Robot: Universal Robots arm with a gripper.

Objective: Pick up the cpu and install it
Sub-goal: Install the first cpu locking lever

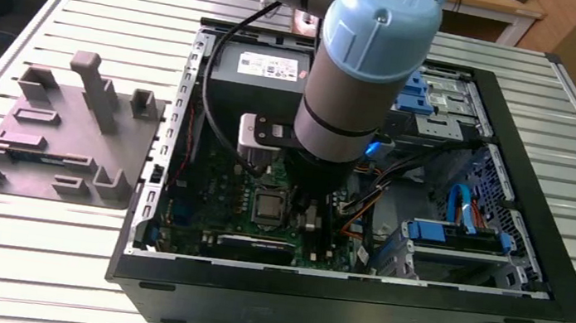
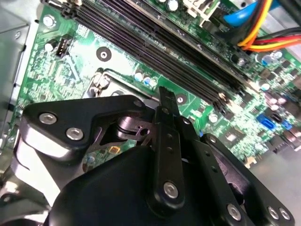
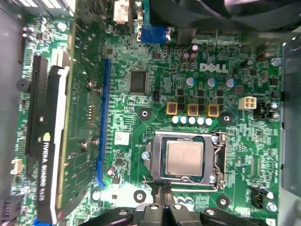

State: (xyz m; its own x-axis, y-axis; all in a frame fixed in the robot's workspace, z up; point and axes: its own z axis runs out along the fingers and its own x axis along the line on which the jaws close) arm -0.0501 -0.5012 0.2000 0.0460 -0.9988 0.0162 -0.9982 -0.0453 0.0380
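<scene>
The cpu (image 3: 185, 157), a small silvery square, lies flat inside the metal-framed socket (image 3: 186, 160) on the green motherboard. My gripper (image 3: 162, 192) hovers just off one side of the socket, above the board and apart from the chip. Its black fingers stand together with nothing between them; the second wrist view shows the gripper (image 2: 165, 96) from behind as one narrow tip over the board. In the exterior view the arm (image 1: 355, 78) reaches down into the open computer case, its wrist right beside the socket (image 1: 269, 206).
A grey moulded tray (image 1: 57, 139) sits on the slatted table at the exterior view's left. Inside the case are a grey box with a white label (image 1: 261, 66), a graphics card (image 3: 47, 155), memory slots (image 2: 155, 52), coloured cables (image 2: 263, 28) and blue drive bays (image 1: 457, 234).
</scene>
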